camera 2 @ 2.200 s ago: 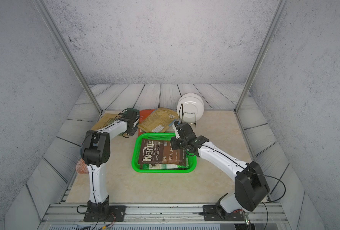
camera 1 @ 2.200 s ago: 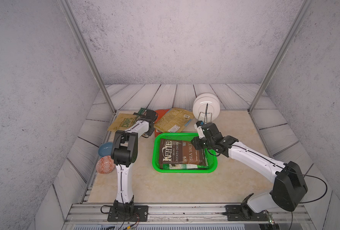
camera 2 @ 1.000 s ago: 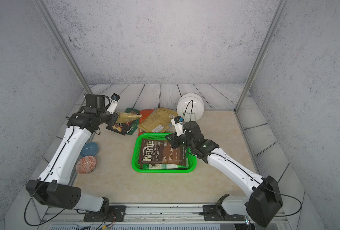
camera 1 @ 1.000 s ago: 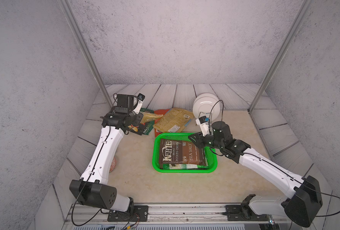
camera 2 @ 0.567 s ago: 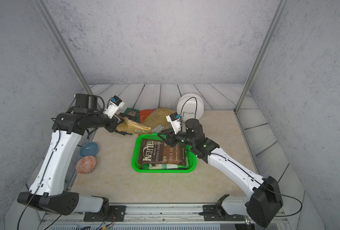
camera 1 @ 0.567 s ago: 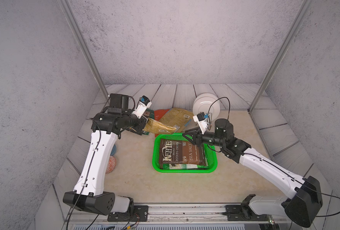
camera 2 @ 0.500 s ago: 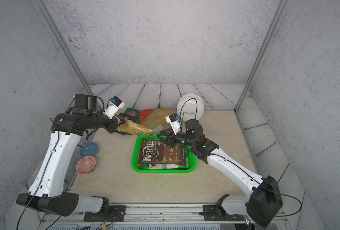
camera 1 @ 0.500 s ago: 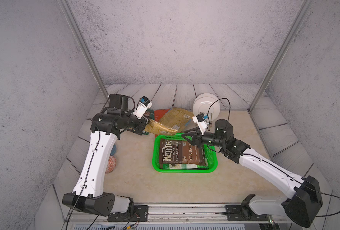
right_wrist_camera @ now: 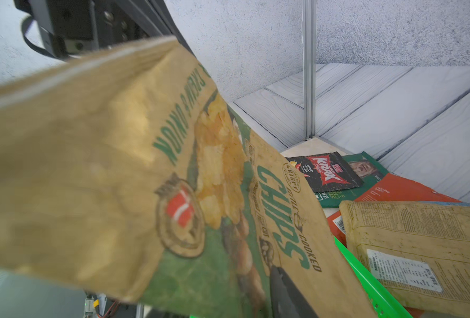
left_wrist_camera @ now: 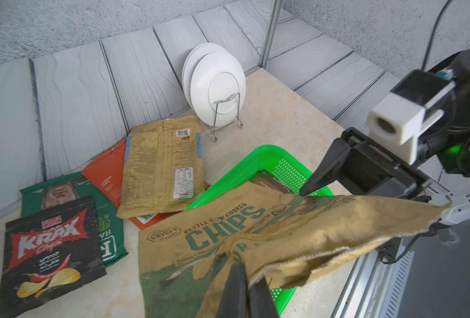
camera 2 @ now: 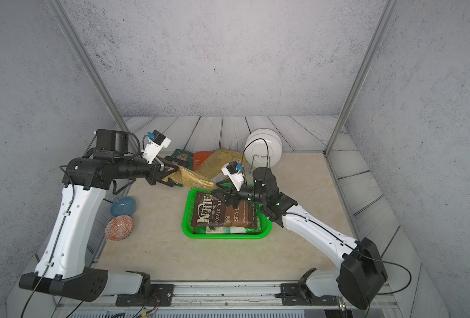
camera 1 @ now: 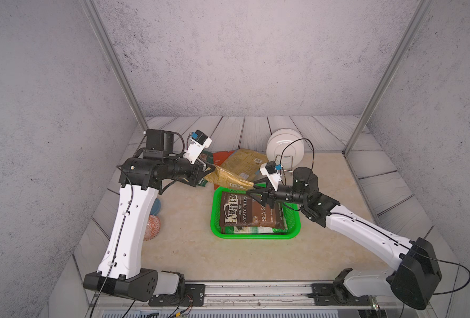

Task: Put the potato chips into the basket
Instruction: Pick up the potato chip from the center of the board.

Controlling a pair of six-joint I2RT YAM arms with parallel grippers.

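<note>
While swinging tan bag (camera 1: 229, 176) toward basket (camera 1: 256, 237), go slow and level. Held off the table (camera 1: 228, 258) now, by basket's back-left corner, pinched at one end by left gripper (camera 1: 205, 171), jaws pressed together on the seam. Free end sagging right at right gripper (camera 1: 254, 196), jaws spread, clamping nothing; cannot tell if touching. Judged step: carry over and drop in. Already in basket: brown bag (camera 1: 245, 213) lying flat on green-white bag (camera 1: 245, 230). Not yet moved, along table's back edge: yellow bag (left_wrist_camera: 162, 165), red bag (left_wrist_camera: 104, 176), green bag (left_wrist_camera: 63, 190), black bag (left_wrist_camera: 52, 242), overlapping. Best bet: raise free end clear of basket rim, centre over brown bag, lower till flat, then let go. Use right gripper only to steady or guide the free end, no tugging against the left pinch. Risk, as a guess: end snagging the mesh wall, or bag draping half out.
</note>
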